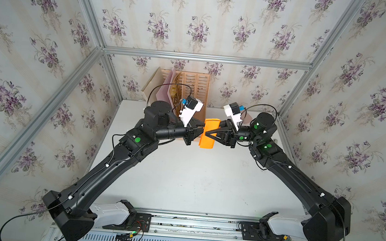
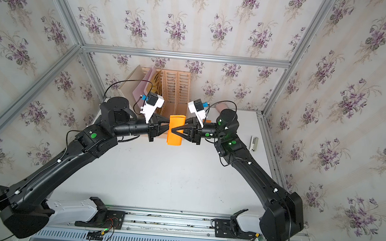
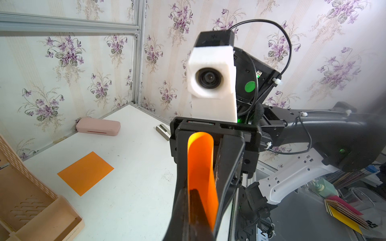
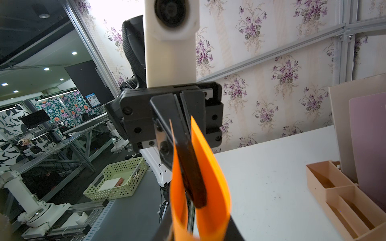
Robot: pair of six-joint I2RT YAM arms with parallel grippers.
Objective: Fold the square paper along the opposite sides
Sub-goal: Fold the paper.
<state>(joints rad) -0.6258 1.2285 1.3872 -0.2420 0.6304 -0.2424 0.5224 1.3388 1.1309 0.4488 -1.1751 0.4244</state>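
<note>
The orange square paper (image 1: 208,142) (image 2: 174,140) hangs in the air over the back of the table, bent into a loose U. My left gripper (image 1: 202,129) (image 3: 191,221) is shut, and its closed fingers (image 4: 188,162) pinch one of the paper's two leaves (image 4: 213,187) between them. My right gripper (image 1: 207,133) (image 4: 198,235) comes from the opposite side. Its two fingers straddle the bent part from outside and are closed on the paper (image 3: 200,162). The two grippers meet tip to tip in both top views.
Another orange sheet (image 3: 85,173) lies flat on the white table (image 1: 193,181). A beige file organiser (image 1: 190,84) stands against the back wall, just behind the grippers. A pink case (image 3: 98,126) and a stapler (image 2: 254,143) lie near the right wall.
</note>
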